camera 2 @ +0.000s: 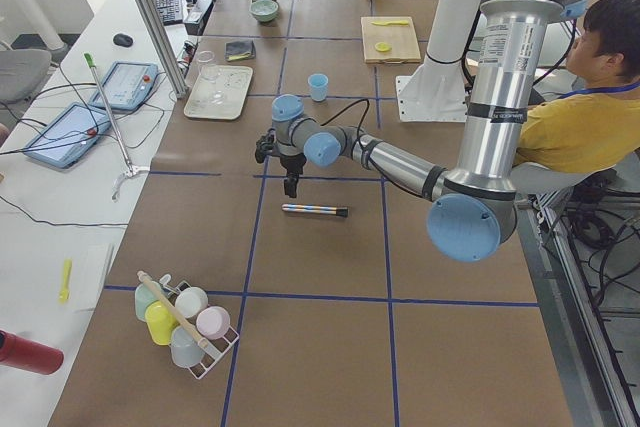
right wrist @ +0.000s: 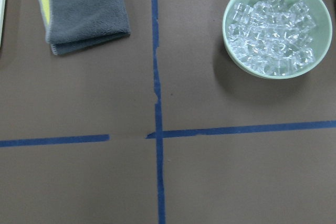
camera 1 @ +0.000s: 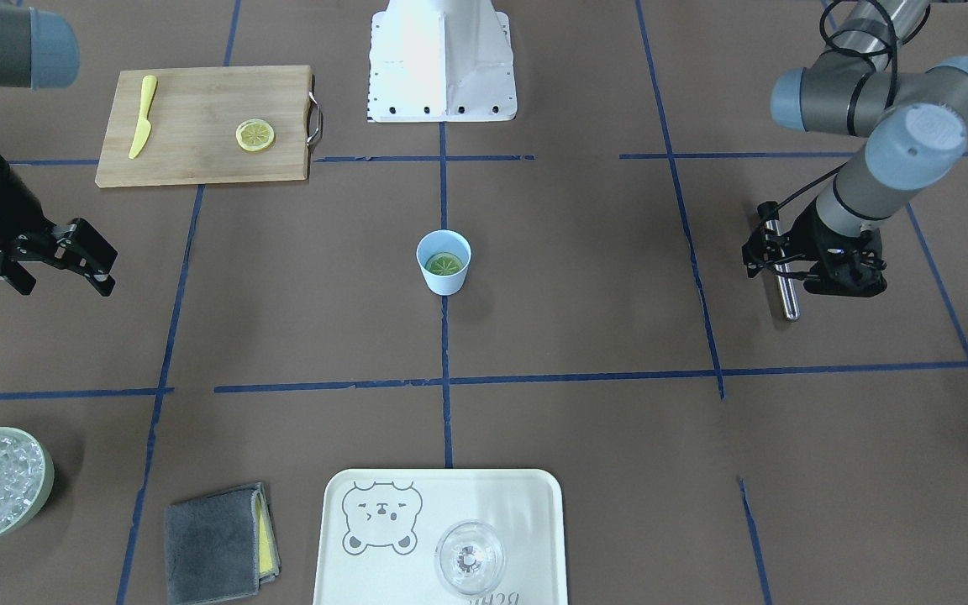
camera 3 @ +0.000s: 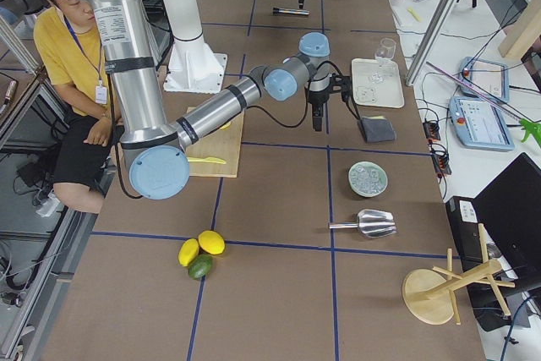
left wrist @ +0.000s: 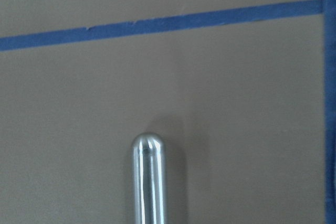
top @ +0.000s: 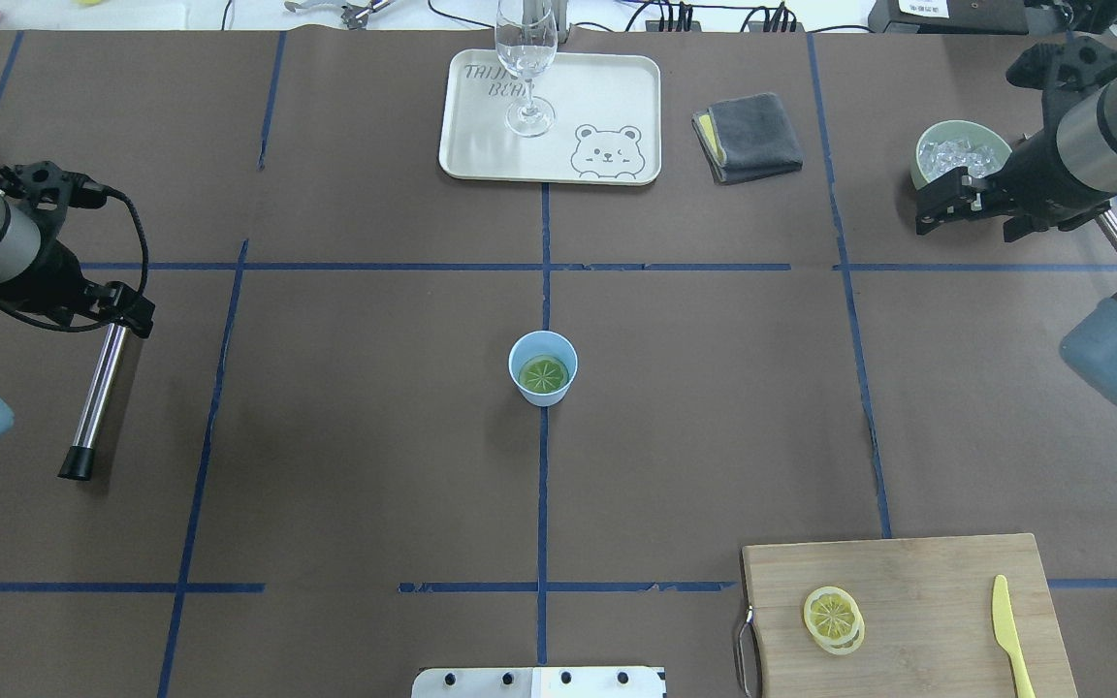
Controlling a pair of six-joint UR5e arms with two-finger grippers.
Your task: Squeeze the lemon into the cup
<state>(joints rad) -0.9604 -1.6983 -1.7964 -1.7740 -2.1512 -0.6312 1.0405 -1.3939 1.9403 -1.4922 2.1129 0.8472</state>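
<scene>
The pale-blue cup (camera 1: 444, 285) stands upright at the table's centre, also in the overhead view (top: 522, 349). A lemon slice (camera 1: 444, 265) lies flat inside it and looks greenish. Another lemon slice (camera 1: 255, 135) lies on the wooden cutting board (camera 1: 198, 160), next to a yellow knife (camera 1: 142, 118). My left gripper (camera 1: 774, 256) is far to the cup's side, open, just over one end of a metal rod (camera 1: 786, 294) that lies on the table. My right gripper (camera 1: 64, 265) is open and empty, off to the other side near the ice bowl.
A green bowl of ice (camera 1: 39, 470) sits on the table, with a folded grey cloth (camera 1: 219, 542) beside it. A white tray (camera 1: 518, 504) holds a clear glass (camera 1: 469, 556). The robot base (camera 1: 442, 59) is behind the cup.
</scene>
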